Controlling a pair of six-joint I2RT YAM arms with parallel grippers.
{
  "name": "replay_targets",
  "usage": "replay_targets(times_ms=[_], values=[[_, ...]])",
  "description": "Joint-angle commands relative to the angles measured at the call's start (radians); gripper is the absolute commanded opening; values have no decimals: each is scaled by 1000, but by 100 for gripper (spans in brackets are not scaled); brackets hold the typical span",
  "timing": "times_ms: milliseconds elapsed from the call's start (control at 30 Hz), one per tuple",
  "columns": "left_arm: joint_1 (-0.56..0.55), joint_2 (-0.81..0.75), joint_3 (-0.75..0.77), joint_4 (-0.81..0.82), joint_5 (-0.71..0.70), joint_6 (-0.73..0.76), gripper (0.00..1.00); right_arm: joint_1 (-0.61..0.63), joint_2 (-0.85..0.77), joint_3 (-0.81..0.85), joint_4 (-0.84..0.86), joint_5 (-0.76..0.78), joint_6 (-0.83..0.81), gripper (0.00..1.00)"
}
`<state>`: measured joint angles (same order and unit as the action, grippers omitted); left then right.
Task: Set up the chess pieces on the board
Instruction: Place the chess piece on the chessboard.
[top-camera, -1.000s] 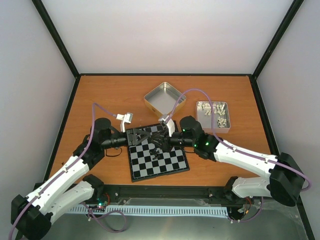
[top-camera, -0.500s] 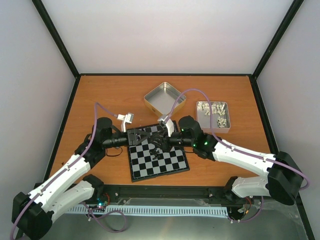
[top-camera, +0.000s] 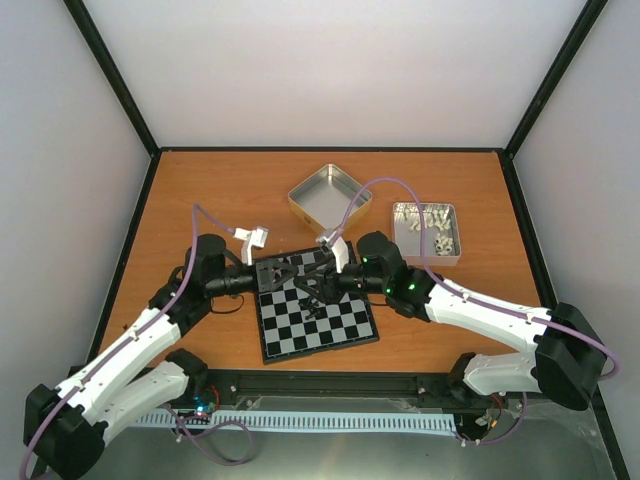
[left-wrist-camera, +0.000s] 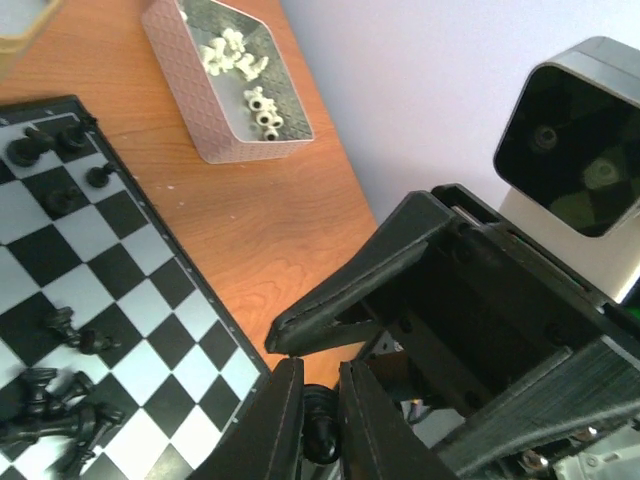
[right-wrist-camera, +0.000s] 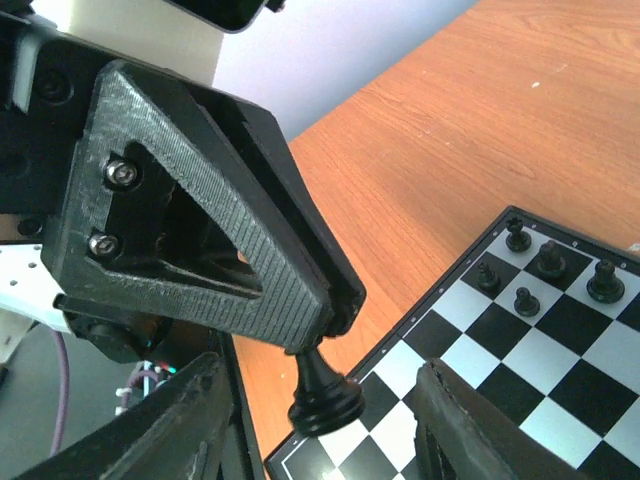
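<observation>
My left gripper (left-wrist-camera: 318, 425) is clamped on the head of one black chess piece (right-wrist-camera: 322, 392), holding it upright over the far part of the board (top-camera: 335, 328). Its base is clear of the squares. My right gripper (right-wrist-camera: 322, 372) is spread wide, one finger on each side of that piece and clear of it. On the board, several black pieces (right-wrist-camera: 550, 262) stand at one corner and others lie heaped (left-wrist-camera: 52, 418) nearer the middle. Off the board's far right corner sits a tin (left-wrist-camera: 212, 132) of pale pieces (left-wrist-camera: 240, 55).

Bright even lighting, soft shadows, sharp
</observation>
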<state>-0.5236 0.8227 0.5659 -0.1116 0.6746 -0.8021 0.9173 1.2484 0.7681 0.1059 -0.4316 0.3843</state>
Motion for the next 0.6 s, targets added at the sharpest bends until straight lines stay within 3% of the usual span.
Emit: replay_targets(times_ms=[0,233,567], values=[[-3,15,96,-153,-131,136,1,6,-28,1,6,29,-5,56],[-2,78,181,-296,-400,281,1,5,-106,-48,-64,151,-6,61],[-48,287,325,-254,-501,338,1,-13,-150,-47,-264,518,133,61]])
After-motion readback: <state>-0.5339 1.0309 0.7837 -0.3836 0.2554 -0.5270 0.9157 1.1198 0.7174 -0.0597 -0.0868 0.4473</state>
